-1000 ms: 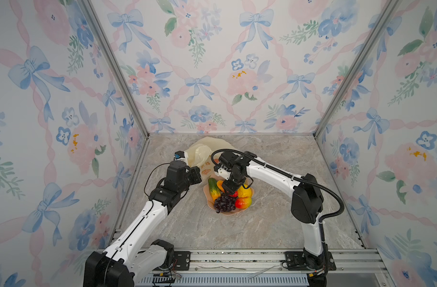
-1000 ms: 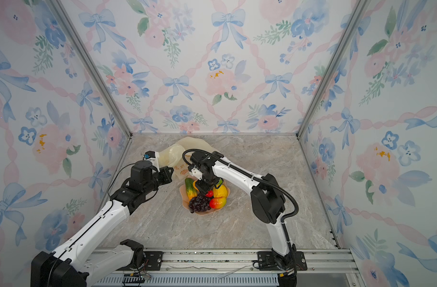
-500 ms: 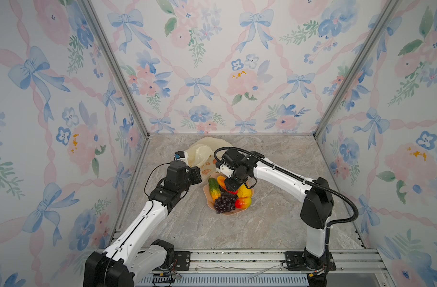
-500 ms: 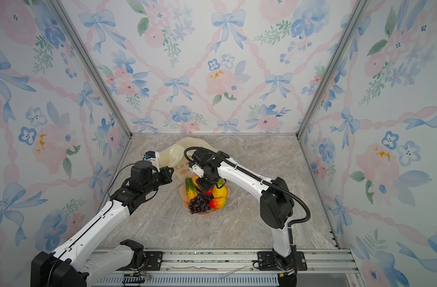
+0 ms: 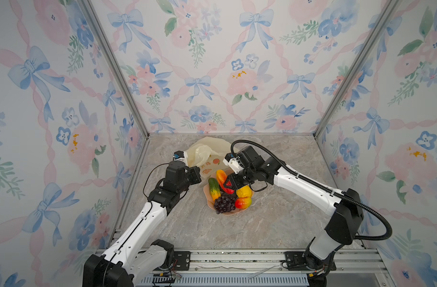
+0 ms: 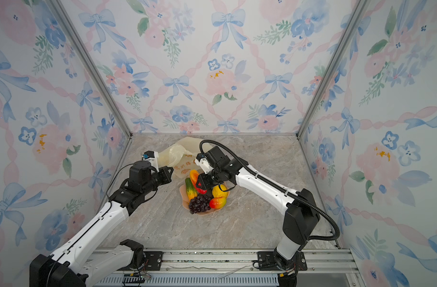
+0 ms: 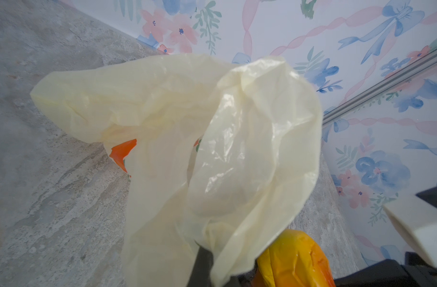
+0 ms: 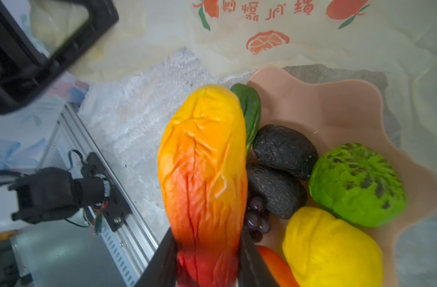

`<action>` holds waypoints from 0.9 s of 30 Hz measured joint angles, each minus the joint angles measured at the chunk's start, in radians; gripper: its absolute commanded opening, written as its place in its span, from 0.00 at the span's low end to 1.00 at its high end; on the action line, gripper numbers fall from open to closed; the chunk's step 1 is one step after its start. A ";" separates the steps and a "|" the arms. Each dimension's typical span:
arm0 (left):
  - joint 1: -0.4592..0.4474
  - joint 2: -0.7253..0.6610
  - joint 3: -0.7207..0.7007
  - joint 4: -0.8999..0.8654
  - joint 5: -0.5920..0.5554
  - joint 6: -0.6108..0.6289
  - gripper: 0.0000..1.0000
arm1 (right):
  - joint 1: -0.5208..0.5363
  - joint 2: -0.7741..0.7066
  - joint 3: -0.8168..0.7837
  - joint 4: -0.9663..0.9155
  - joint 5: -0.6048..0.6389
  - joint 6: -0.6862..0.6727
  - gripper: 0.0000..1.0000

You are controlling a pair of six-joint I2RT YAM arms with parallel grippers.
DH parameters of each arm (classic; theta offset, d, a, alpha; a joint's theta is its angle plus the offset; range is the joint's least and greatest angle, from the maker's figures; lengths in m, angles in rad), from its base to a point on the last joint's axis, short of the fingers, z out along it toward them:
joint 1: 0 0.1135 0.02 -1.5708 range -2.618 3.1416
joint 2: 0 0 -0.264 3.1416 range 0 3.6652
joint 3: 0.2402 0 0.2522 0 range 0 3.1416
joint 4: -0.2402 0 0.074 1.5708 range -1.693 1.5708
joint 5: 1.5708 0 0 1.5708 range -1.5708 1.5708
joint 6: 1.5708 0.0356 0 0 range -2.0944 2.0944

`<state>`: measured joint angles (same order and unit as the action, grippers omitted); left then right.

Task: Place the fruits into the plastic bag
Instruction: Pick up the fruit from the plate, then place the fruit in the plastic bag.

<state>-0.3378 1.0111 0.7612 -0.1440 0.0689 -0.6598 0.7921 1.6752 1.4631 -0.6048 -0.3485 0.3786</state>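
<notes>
My right gripper [image 8: 207, 248] is shut on a long red-orange mango [image 8: 202, 161], holding it by its red end. In both top views this mango [image 5: 223, 179] [image 6: 195, 179] hangs over the bowl's far-left edge, close to the plastic bag [image 5: 207, 151] [image 6: 180, 154]. My left gripper [image 5: 196, 174] [image 7: 212, 253] is shut on a fold of the pale-yellow bag [image 7: 212, 139] and holds it up. In the bowl lie two black avocados [image 8: 284, 149], a bumpy green ball [image 8: 356, 184], a lemon [image 8: 331, 248], grapes [image 5: 223, 203], a cucumber [image 5: 213, 188] and a second mango [image 5: 242, 202].
The fruits sit in a salmon-pink scalloped bowl [image 8: 336, 106] in the middle of the marble table [image 5: 274, 223]. Floral walls close in the left, back and right. A metal rail [image 5: 237, 258] runs along the front edge.
The right jaws have closed on the mango and raised it off the pile in the bowl. The right arm has swung outward to the right. The left arm and bag have not moved.
</notes>
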 measured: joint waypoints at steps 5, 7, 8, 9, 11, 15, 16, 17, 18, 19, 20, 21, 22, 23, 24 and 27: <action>0.000 0.000 0.000 0.000 0.006 -0.008 0.00 | -0.019 0.014 -0.037 0.185 -0.034 0.254 0.35; 0.000 0.000 0.000 0.000 0.011 -0.014 0.00 | -0.020 0.045 -0.037 0.280 -0.034 0.356 0.35; 0.000 0.000 0.000 0.000 0.013 -0.016 0.00 | -0.020 0.060 -0.037 0.317 -0.034 0.394 0.35; 0.000 0.000 0.000 0.000 0.018 -0.018 0.00 | -0.021 0.080 -0.037 0.357 -0.033 0.436 0.35; 0.000 0.000 0.000 0.000 0.023 -0.020 0.00 | -0.021 0.128 -0.034 0.426 -0.030 0.507 0.35; 0.000 0.000 0.000 0.000 0.028 -0.031 0.00 | -0.021 0.237 -0.016 0.536 -0.010 0.633 0.34; 0.000 0.000 0.001 0.001 0.030 -0.034 0.00 | -0.022 0.257 -0.016 0.558 -0.006 0.657 0.34; 0.000 0.001 0.002 0.001 0.032 -0.038 0.00 | -0.024 0.278 -0.013 0.578 0.000 0.681 0.34; 0.000 0.003 0.003 0.002 0.035 -0.043 0.00 | -0.025 0.297 -0.008 0.593 0.007 0.700 0.34; -0.003 0.007 0.006 0.005 0.036 -0.049 0.00 | -0.027 0.315 -0.002 0.608 0.018 0.717 0.34; -0.005 0.011 0.009 0.008 0.037 -0.052 0.00 | -0.029 0.329 0.004 0.622 0.027 0.732 0.34; -0.010 0.016 0.013 0.008 0.037 -0.056 0.00 | -0.031 0.341 0.011 0.632 0.035 0.746 0.33; -0.016 0.019 0.018 0.008 0.037 -0.058 0.00 | -0.033 0.353 0.019 0.644 0.044 0.760 0.33; -0.020 0.021 0.020 0.008 0.037 -0.060 0.00 | -0.034 0.363 0.029 0.652 0.051 0.769 0.33; -0.025 0.021 0.023 0.008 0.037 -0.060 0.00 | -0.036 0.374 0.043 0.660 0.057 0.780 0.33; -0.031 0.021 0.035 0.009 0.038 -0.060 0.00 | -0.038 0.412 0.092 0.680 0.075 0.808 0.33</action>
<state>-0.3683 1.0325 0.7963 -0.1352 0.1066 -0.7197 0.7544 2.0869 1.5555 0.0750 -0.2737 1.1866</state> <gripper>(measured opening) 0.050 0.331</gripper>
